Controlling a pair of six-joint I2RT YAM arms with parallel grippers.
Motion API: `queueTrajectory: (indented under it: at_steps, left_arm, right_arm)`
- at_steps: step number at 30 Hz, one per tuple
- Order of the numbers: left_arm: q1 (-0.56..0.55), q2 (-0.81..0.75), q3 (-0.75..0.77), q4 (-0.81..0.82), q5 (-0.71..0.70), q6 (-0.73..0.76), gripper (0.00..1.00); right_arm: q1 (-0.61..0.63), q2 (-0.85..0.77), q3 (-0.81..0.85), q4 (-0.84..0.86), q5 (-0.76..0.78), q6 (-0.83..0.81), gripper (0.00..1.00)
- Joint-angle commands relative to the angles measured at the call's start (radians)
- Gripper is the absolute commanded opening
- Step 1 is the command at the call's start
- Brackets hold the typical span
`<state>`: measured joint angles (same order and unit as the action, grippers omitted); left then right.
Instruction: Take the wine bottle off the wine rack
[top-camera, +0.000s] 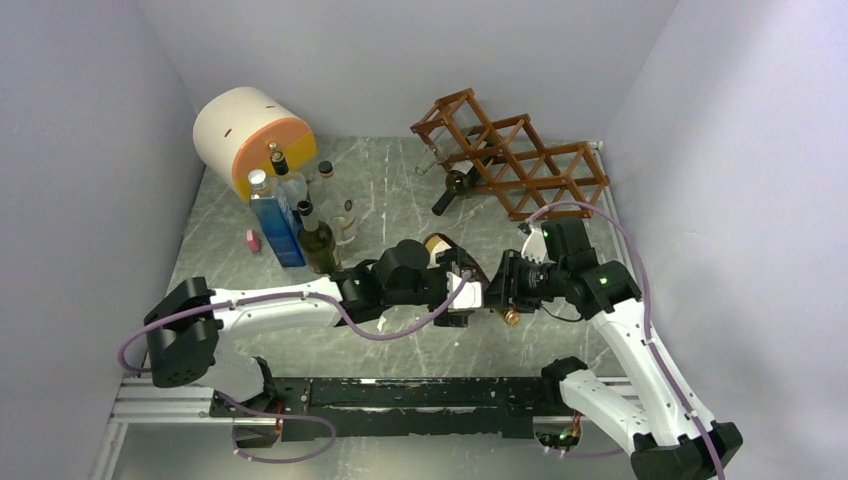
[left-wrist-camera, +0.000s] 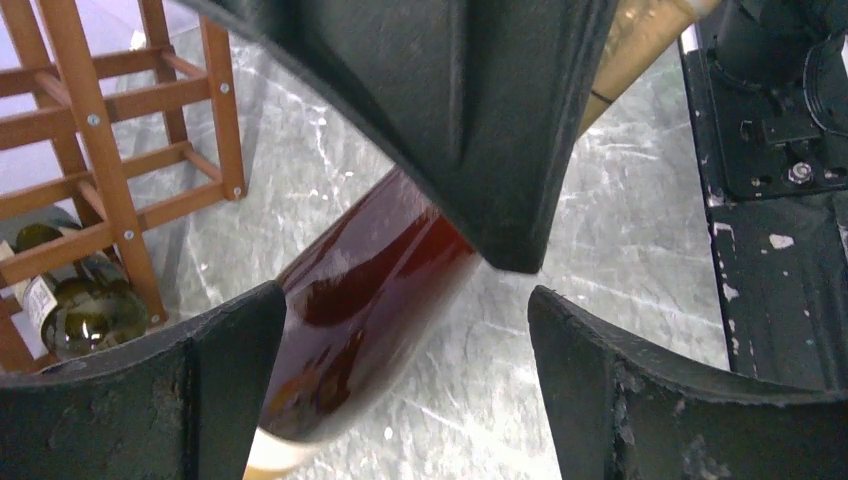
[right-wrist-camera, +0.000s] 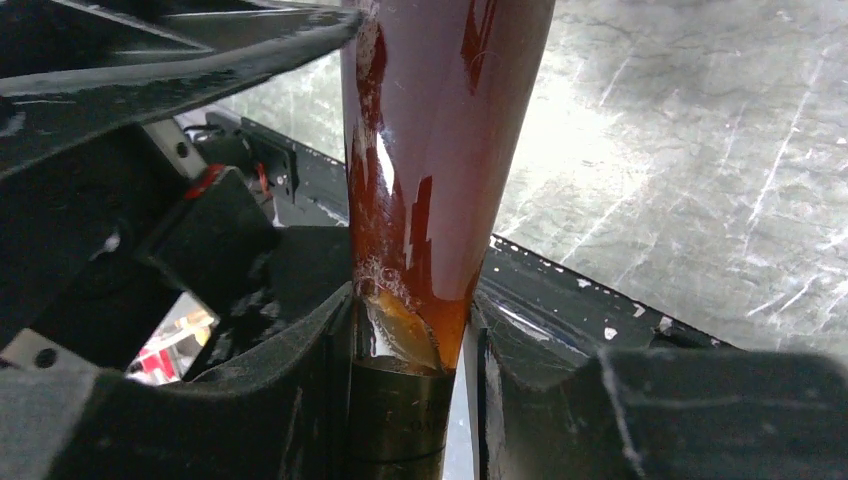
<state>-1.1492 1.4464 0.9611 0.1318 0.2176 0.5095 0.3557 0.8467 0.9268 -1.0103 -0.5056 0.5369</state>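
The reddish-brown wooden wine rack (top-camera: 510, 165) stands at the back right and also shows in the left wrist view (left-wrist-camera: 100, 160). A green bottle (top-camera: 455, 185) lies in one of its cubbies, neck out. An amber wine bottle (right-wrist-camera: 440, 150) is off the rack, held tilted above the table centre. My right gripper (right-wrist-camera: 410, 320) is shut on its neck, just above the dark foil. My left gripper (left-wrist-camera: 405, 300) is open around the bottle's body (left-wrist-camera: 370, 290), which lies close to the left finger (left-wrist-camera: 230, 380). In the top view the two grippers, left (top-camera: 462, 290) and right (top-camera: 503, 285), meet at mid-table.
A white-and-orange cylinder (top-camera: 250, 135) lies at the back left. Several upright bottles (top-camera: 300, 215) stand in front of it, with a small pink object (top-camera: 253, 240) beside them. Walls close in on the left, the back and the right. A black rail (top-camera: 400, 395) runs along the near edge.
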Motion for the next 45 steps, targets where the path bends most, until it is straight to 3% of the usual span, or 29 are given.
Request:
queueTrajectory:
  at_steps: [1, 9, 11, 14, 18, 19, 25, 30, 37, 41, 45]
  left_arm:
    - [-0.022, 0.052, 0.01, 0.168, 0.047, 0.022, 0.95]
    - [-0.024, 0.177, -0.014, 0.355, -0.013, 0.076, 0.91]
    - [-0.024, 0.205, 0.003, 0.356, -0.022, 0.093, 0.85]
    - [-0.024, 0.22, 0.001, 0.396, -0.031, 0.084, 0.69]
    - [-0.024, 0.202, -0.039, 0.477, -0.062, 0.039, 0.24]
    - [-0.024, 0.197, -0.055, 0.493, -0.069, 0.025, 0.21]
    - [-0.024, 0.167, -0.1, 0.528, -0.09, -0.047, 0.15]
    - [-0.024, 0.128, -0.143, 0.555, -0.12, -0.1, 0.07]
    - [-0.024, 0.063, -0.243, 0.641, -0.184, -0.172, 0.07]
    - [-0.024, 0.016, -0.291, 0.672, -0.273, -0.219, 0.07]
    - [-0.015, -0.048, -0.351, 0.736, -0.448, -0.278, 0.07]
  right_arm:
    - [0.002, -0.019, 0.116, 0.197, -0.181, -0.104, 0.0]
    - [0.002, 0.037, 0.175, 0.107, -0.25, -0.207, 0.0]
    - [0.002, 0.047, 0.187, 0.091, -0.264, -0.227, 0.0]
    - [0.002, 0.046, 0.19, 0.089, -0.292, -0.239, 0.0]
    - [0.002, 0.049, 0.189, 0.084, -0.311, -0.249, 0.0]
    - [0.002, 0.049, 0.187, 0.085, -0.315, -0.251, 0.0]
    - [0.001, 0.059, 0.171, 0.109, -0.298, -0.249, 0.33]
    - [0.002, 0.086, 0.158, 0.134, -0.292, -0.241, 0.48]
    - [0.002, 0.108, 0.202, 0.188, -0.215, -0.192, 0.81]
    - [0.002, 0.124, 0.274, 0.21, -0.073, -0.166, 0.95]
    - [0.002, 0.116, 0.332, 0.303, 0.103, -0.16, 1.0]
